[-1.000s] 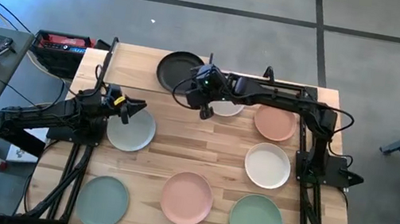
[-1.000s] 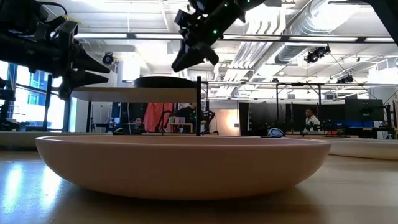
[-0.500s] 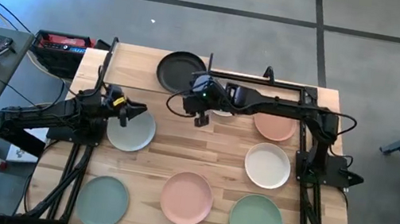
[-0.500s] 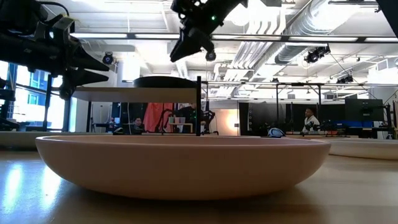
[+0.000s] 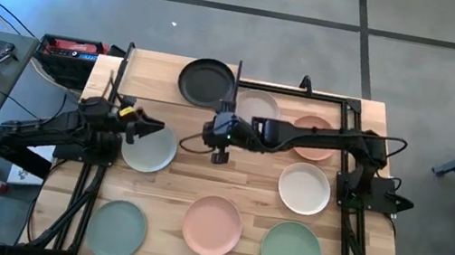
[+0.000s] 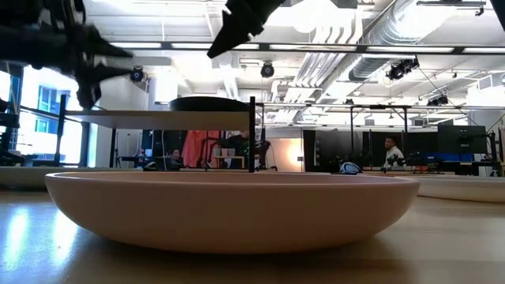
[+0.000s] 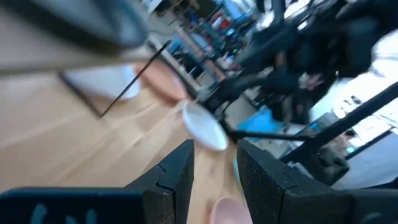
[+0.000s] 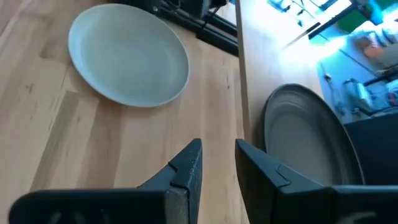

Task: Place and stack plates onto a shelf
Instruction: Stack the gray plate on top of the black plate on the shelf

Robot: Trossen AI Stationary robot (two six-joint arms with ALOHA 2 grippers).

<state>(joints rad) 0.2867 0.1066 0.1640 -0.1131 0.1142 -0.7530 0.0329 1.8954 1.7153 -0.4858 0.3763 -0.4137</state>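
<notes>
High view: a black plate (image 5: 205,81) is seen resting on the shelf (image 5: 162,80) at the table's far edge. The right gripper (image 5: 221,144) is held nearby above bare tabletop (image 5: 229,175), fingers slightly parted, empty. The left gripper (image 5: 147,127), also narrowly parted and empty, is poised over a pale grey-green plate (image 5: 151,148).

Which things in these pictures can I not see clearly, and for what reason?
- Low view: the pink plate fills the foreground and hides the table behind it.
- Left wrist view: blurred throughout.
- High view: the right arm covers part of the terracotta plate.
- Right wrist view: the gripper's right finger hides the lower edge of the black plate.
</notes>
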